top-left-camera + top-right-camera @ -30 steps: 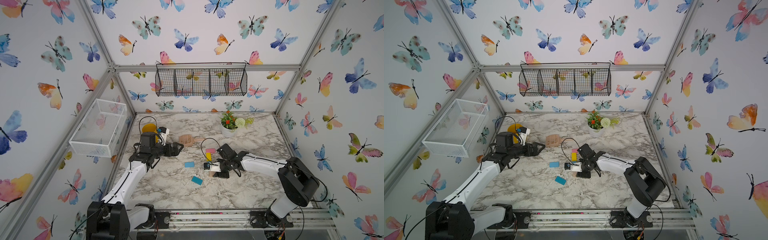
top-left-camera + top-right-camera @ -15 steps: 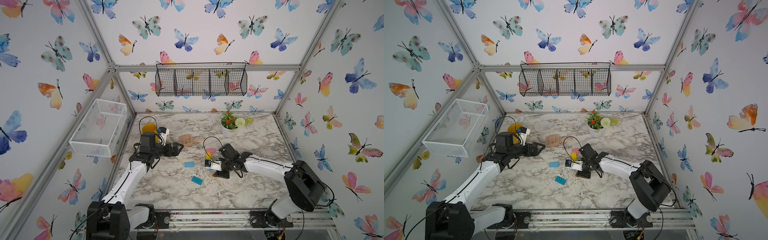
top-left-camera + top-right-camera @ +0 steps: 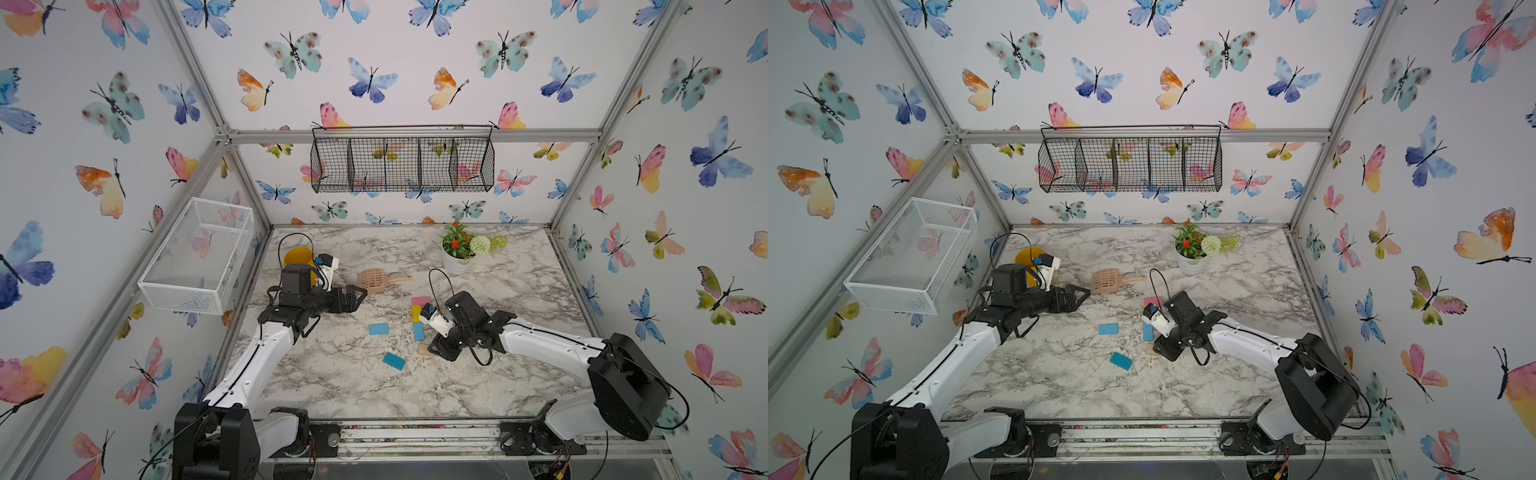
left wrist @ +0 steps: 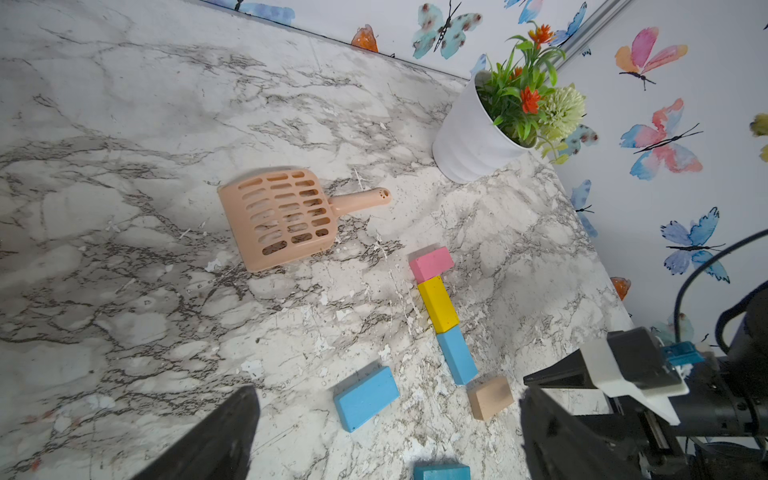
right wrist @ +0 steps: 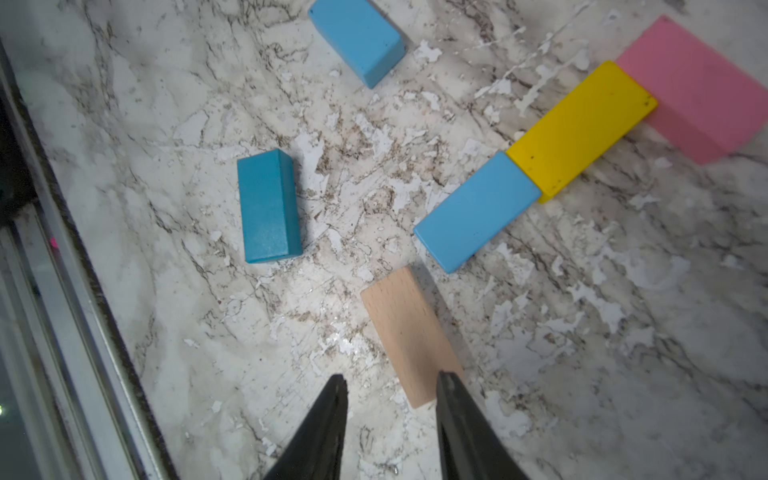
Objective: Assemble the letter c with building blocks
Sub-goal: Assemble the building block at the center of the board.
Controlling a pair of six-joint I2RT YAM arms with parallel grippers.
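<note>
Right wrist view: right jaws narrow and empty at one end of the tan wood block [image 5: 409, 332]; left jaws wide, well apart from it.

The marble table [image 3: 332, 386] lies open along the front, past the teal block [image 3: 393, 360]. Farther back, the peach scoop [image 3: 374, 279] and the flower pot [image 3: 454, 266] stand in the way.

the marble table [image 3: 519, 282] carries six coloured building blocks [image 5: 582, 129], a peach scoop [image 4: 282, 216] and a white flowerpot [image 4: 469, 137].
</note>
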